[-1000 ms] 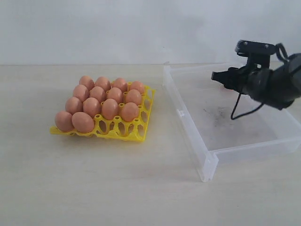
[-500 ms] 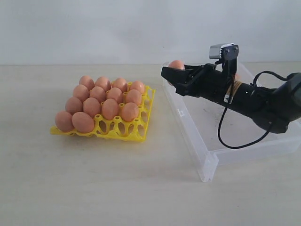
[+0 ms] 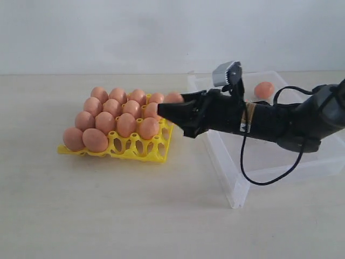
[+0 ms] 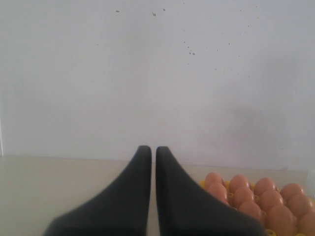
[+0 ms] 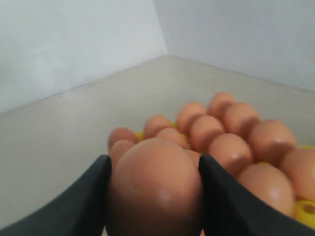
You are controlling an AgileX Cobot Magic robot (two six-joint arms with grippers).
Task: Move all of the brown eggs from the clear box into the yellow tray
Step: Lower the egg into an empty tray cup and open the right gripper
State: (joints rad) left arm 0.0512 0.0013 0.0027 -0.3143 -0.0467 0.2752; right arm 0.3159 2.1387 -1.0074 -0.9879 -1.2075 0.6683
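Observation:
My right gripper (image 3: 171, 106) is shut on a brown egg (image 3: 173, 97) and holds it just above the right edge of the yellow tray (image 3: 137, 154). In the right wrist view that egg (image 5: 155, 187) fills the gap between the two black fingers (image 5: 88, 196), with the tray's eggs (image 5: 236, 147) behind it. Several brown eggs (image 3: 116, 118) sit in the tray's cups. One more brown egg (image 3: 264, 89) lies at the far side of the clear box (image 3: 232, 189). My left gripper (image 4: 153, 150) is shut and holds nothing; it hangs to the left of the tray's eggs (image 4: 256, 196).
The right arm (image 3: 280, 121) and its black cable (image 3: 253, 172) stretch across the clear box's left wall. The box's near corner (image 3: 237, 202) juts toward the table's front. A white wall rises behind the table.
The right arm has swung left from over the clear box to the tray's right edge, carrying an egg. The egg left in the box has come into view behind it.

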